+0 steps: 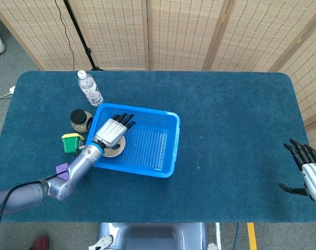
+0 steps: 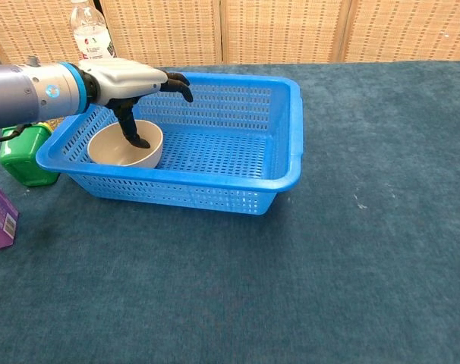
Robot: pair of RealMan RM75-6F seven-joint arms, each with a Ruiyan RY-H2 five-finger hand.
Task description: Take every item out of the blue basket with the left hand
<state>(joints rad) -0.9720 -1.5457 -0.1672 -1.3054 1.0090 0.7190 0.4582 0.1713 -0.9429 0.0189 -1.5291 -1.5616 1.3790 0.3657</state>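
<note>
Near edge, chest view: purple box [image 2: 0, 221] at far left on the teal worktop [image 2: 291, 288], partly cut by the frame. Blue basket [image 2: 237, 182], perforated rectangular tray, sits on the worktop with its long axis running left-right in the chest view, mouth up, slightly skewed in the head view [image 1: 168, 156]. Bowl [image 2: 112, 152], cream/off-white, round, upright with mouth up, sits in the near-left corner of the basket, touching or just beside the left wall; in the head view [image 1: 116, 148] mostly covered by the hand. Left hand [image 2: 135, 80] hovers over the bowl, palm down, dark fingers spread and pointing toward the basket's far side, thumb [image 2: 131, 129] dipping down inside the bowl's mouth; holds nothing, fingers apart; cannot tell whether the thumb touches the bowl's inner wall. Same hand in head view [image 1: 112, 132], forearm running back to lower left. Green container with yellow lid [image 2: 21, 155] just outside the basket's left wall, partly behind the arm. Dark-lidded jar [image 1: 80, 120] further back, near the basket's far-left corner. Clear water bottle [image 1: 89, 89] beyond that, upright in the chest view. Right hand [image 1: 309, 172] well apart at the right edge of the worktop, fingers spread, holding nothing. Woven screen panels [image 1: 173, 31] behind the worktop.
</note>
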